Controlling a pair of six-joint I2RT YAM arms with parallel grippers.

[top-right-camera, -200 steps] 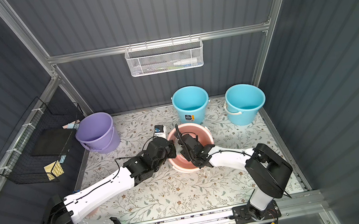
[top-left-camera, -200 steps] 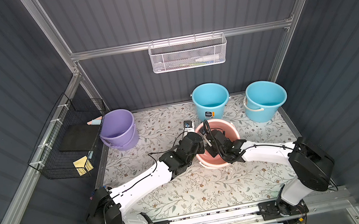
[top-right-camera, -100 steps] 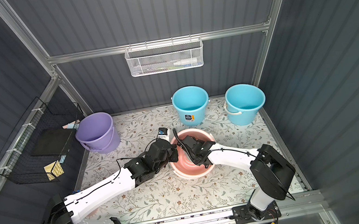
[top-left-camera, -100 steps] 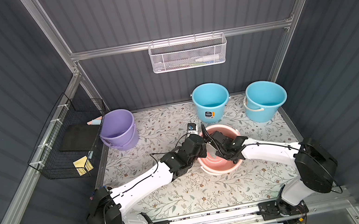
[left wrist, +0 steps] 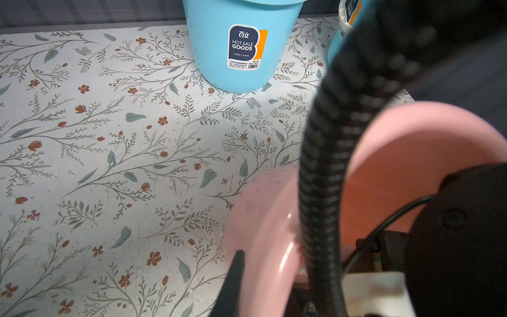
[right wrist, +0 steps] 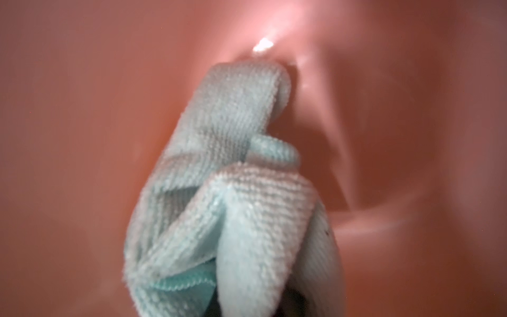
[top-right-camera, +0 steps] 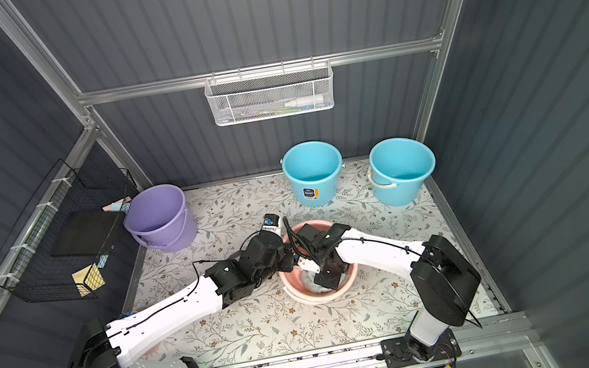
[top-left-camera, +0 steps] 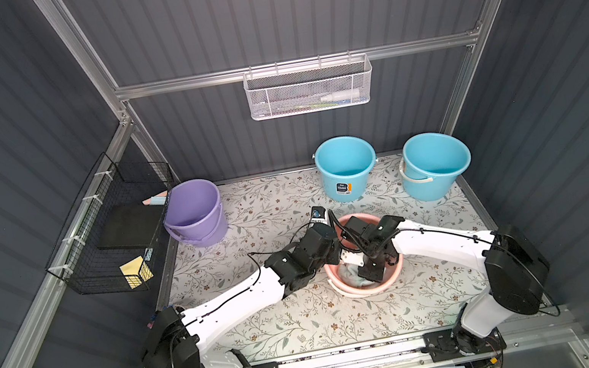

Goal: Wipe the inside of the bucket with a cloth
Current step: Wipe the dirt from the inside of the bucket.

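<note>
Both pincers are clenched: right pincer (top-left-camera: 369, 270) on the cloth (right wrist: 219, 192) inside the pink bucket (top-left-camera: 366, 292) on the surface (top-left-camera: 307, 323), left pincer (top-left-camera: 334, 252) apparently on its rim; wiping is underway, next stroke requires sustained wall contact.

Relative to the central bucket (top-left-camera: 375, 289) on the table (top-left-camera: 287, 326): cloth (top-left-camera: 351, 274) inside, labelled bucket (top-left-camera: 346, 168) directly behind, handled bucket (top-left-camera: 436, 164) behind-right, fourth bucket (top-left-camera: 195, 212) behind-left, side rack (top-left-camera: 113, 237) farther left, mesh basket (top-left-camera: 309, 86) on the rear wall above.

Left arm (top-left-camera: 231, 303) and right arm (top-left-camera: 439, 246) crowd pink bucket (top-left-camera: 363, 292); mat (top-left-camera: 307, 325) elsewhere open.
</note>
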